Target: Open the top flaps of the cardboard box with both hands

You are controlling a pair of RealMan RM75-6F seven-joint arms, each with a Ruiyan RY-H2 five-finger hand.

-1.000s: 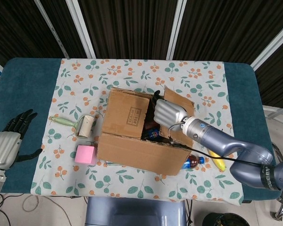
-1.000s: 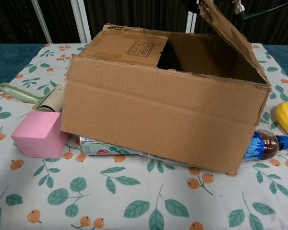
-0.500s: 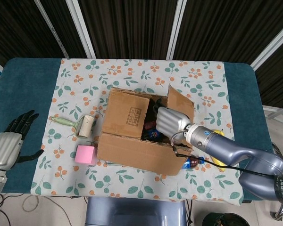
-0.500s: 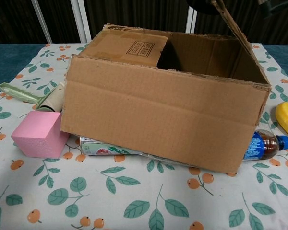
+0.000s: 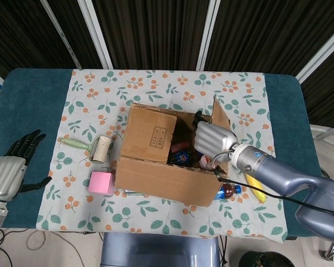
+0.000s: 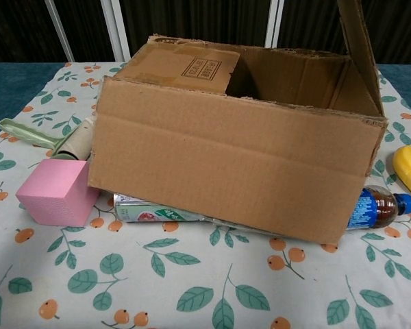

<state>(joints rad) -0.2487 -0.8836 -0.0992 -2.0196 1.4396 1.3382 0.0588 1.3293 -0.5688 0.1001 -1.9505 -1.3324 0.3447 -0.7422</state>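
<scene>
The cardboard box (image 5: pixel 156 178) sits mid-table on the floral cloth and is tilted, resting on things beneath it. Its left top flap (image 5: pixel 151 133) lies flat over the opening. The right flap (image 5: pixel 220 115) stands almost upright, also visible at the top of the chest view as the right flap (image 6: pixel 356 41). My right hand (image 5: pixel 214 139) is above the opening and rests against that flap's inner face, its fingers mostly hidden. My left hand (image 5: pixel 11 167) hovers over the table's left end, fingers spread, holding nothing. The chest view shows neither hand.
A lint roller (image 5: pixel 97 149) with a green handle and a pink cube (image 5: pixel 101 182) lie left of the box. A cola bottle (image 5: pixel 227 191) and a banana (image 5: pixel 256 189) lie at its right. A flat carton (image 6: pixel 151 209) sticks out from under it. Several items (image 5: pixel 181 157) are inside.
My right hand has moved right and pushed the right flap from a slant over the opening to nearly upright. The left hand and left flap have stayed still.
</scene>
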